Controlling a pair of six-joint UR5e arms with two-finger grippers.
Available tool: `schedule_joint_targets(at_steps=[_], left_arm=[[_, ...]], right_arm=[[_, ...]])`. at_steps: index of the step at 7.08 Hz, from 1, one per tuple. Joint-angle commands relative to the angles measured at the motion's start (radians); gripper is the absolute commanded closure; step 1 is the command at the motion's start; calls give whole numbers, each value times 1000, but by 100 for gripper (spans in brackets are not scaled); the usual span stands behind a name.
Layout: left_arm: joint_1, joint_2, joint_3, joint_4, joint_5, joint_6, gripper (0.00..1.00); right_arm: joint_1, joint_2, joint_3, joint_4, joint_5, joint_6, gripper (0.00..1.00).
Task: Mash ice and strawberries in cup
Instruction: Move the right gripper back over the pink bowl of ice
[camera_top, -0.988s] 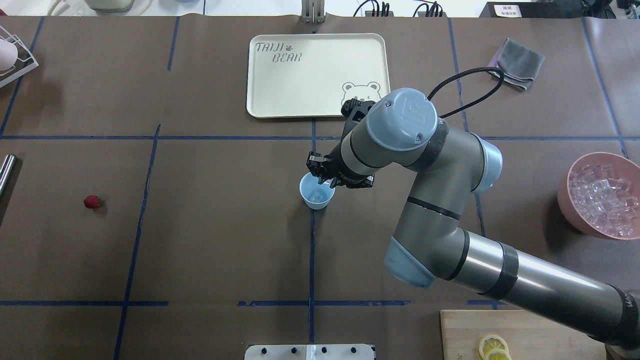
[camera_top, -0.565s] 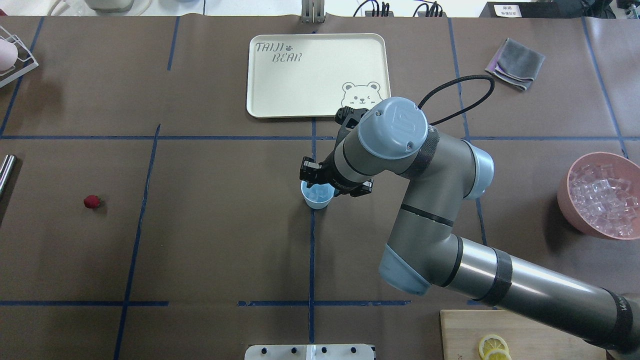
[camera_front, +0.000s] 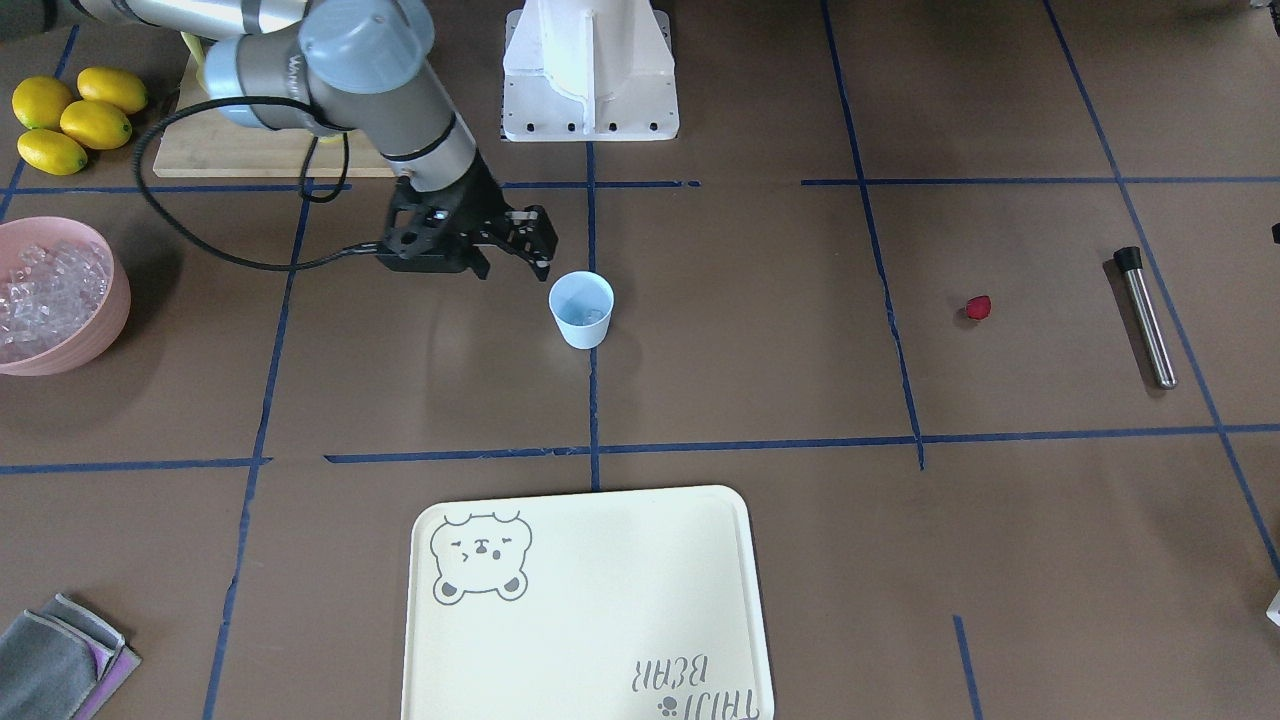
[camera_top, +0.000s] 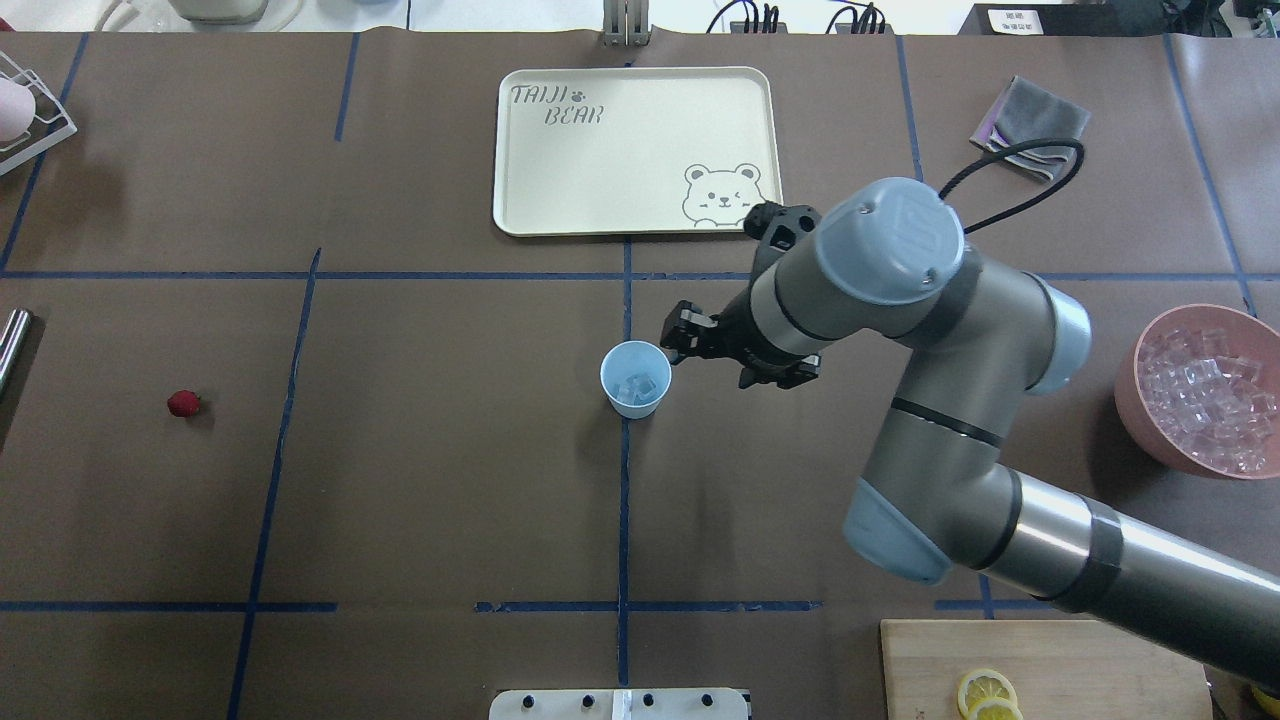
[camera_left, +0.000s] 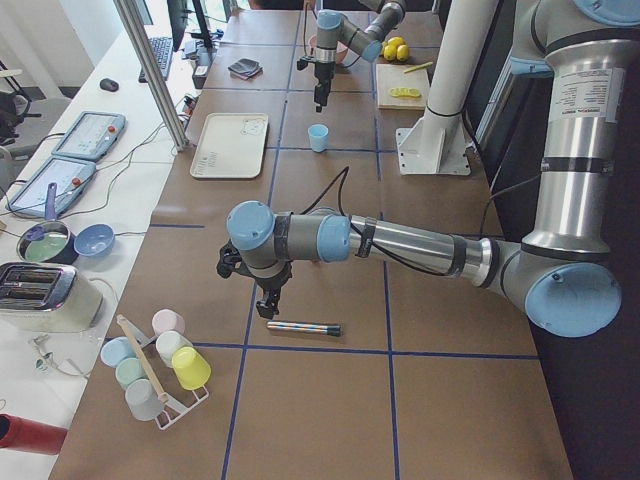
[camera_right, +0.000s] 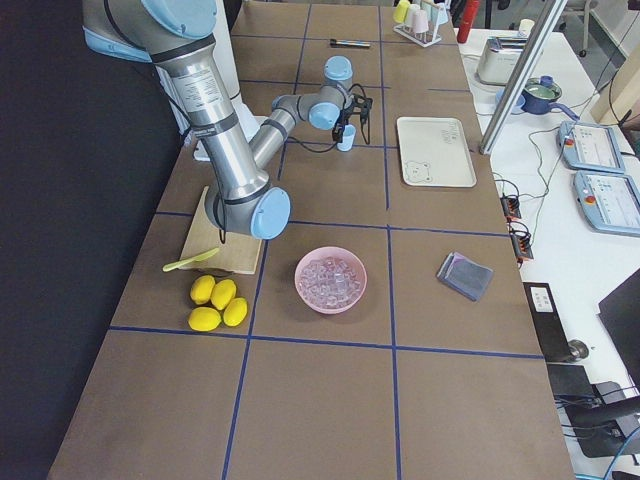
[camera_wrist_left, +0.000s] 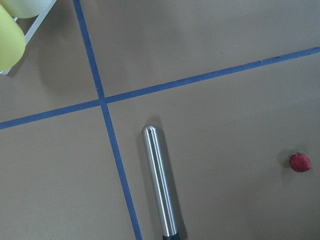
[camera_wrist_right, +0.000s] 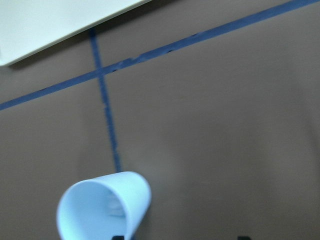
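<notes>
Right jaws hang spread wide and empty, just beside the rim of the blue cup (camera_top: 634, 408). It stands upright mid-bench on a blue tape line with ice (camera_top: 640, 383) in the bottom, two cubes as best I can make out. That closeness is the first worry. The cup looks light and nothing holds it, so a sideways brush from the right arm (camera_top: 880, 270) would likely tip it and scatter the ice across the bench (camera_top: 420, 480).

Further off, well apart from the cup on the robot's left, lies the one strawberry (camera_top: 183, 404) — not yet in the cup. Small and rounded, it could roll away from a pinch or get crushed by too hard a squeeze. Just past it lies one steel rod (camera_front: 1146, 316) with a black end, flat on the bench. Round as it is, it may roll or twist when picked up. The left arm (camera_left: 330, 237) hovers over that rod, but whether the left jaws are spread or shut I cannot tell. When mashing comes, pushing down off-centre in a free-standing cup would probably topple it or pop cubes out.

Farther still are one pink bowl (camera_front: 112, 318) heaped with more ice than I can count, one cream tray (camera_top: 620, 170) and one grey cloth (camera_top: 1035, 125). Beyond those are several lemon slices (camera_top: 985, 692) on a wooden board, and four whole lemons (camera_right: 224, 293).
</notes>
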Motion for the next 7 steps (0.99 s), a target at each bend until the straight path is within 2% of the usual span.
schedule_joint_targets(at_steps=[1, 2, 4, 5, 6, 7], left_arm=[[0, 0, 1, 0, 0, 0, 0], [0, 0, 3, 0, 0, 0, 0], [0, 0, 0, 0, -1, 0, 0], [0, 0, -2, 0, -1, 0, 0], [0, 0, -2, 0, -1, 0, 0], [0, 0, -6, 0, -1, 0, 0]], right_arm=[[160, -295, 153, 4, 138, -240, 18], [252, -421, 172, 7, 189, -444, 18], [418, -595, 163, 4, 221, -888, 15], [478, -636, 145, 4, 221, -1038, 12], [506, -664, 128, 4, 217, -1129, 1], [523, -664, 102, 4, 217, -1166, 1]])
